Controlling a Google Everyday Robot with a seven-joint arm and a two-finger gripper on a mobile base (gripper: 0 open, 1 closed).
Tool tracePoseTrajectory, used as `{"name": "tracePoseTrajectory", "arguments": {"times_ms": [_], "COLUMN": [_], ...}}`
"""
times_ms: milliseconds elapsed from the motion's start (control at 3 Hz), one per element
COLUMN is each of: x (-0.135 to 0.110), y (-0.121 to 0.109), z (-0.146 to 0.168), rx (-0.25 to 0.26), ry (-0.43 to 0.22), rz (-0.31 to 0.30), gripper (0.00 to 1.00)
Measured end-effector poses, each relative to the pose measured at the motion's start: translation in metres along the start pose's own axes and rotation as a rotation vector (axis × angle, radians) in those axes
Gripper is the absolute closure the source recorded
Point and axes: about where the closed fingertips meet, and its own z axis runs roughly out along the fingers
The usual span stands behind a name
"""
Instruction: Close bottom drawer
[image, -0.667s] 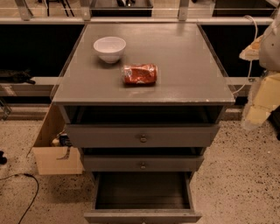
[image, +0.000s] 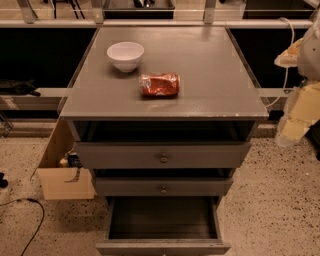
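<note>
The bottom drawer (image: 163, 247) of the grey cabinet (image: 200, 75) is pulled out toward me, and its dark grey inside is empty. Its front runs along the lower edge of the view. The middle drawer (image: 163, 186) and the upper drawer (image: 163, 155) above it each stand out a little, with round metal knobs. My gripper (image: 296, 120) hangs at the right edge of the view, beside the cabinet's right side, about level with its top. It is well above and to the right of the bottom drawer and touches nothing.
A white bowl (image: 125, 55) and a crushed red can (image: 160, 84) lie on the cabinet top. An open cardboard box (image: 62, 175) stands on the speckled floor left of the cabinet, with a black cable (image: 30, 220) near it. A rail and dark shelves run behind.
</note>
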Motion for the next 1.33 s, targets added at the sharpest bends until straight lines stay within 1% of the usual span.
{"name": "tracePoseTrajectory", "arguments": {"times_ms": [333,667,1000,1333], "x": [0.008,0.023,0.04,0.051], "y": [0.009,0.036,0.094,0.119], "z": [0.019,0.069,0.127,0.128], "rx": [-0.038,-0.101,-0.206,-0.236], "ry": [-0.075,-0.236,-0.4,-0.475], "rz": [0.055,0.136,0.224,0.311], "gripper": [0.0,0.0,0.0,0.0]}}
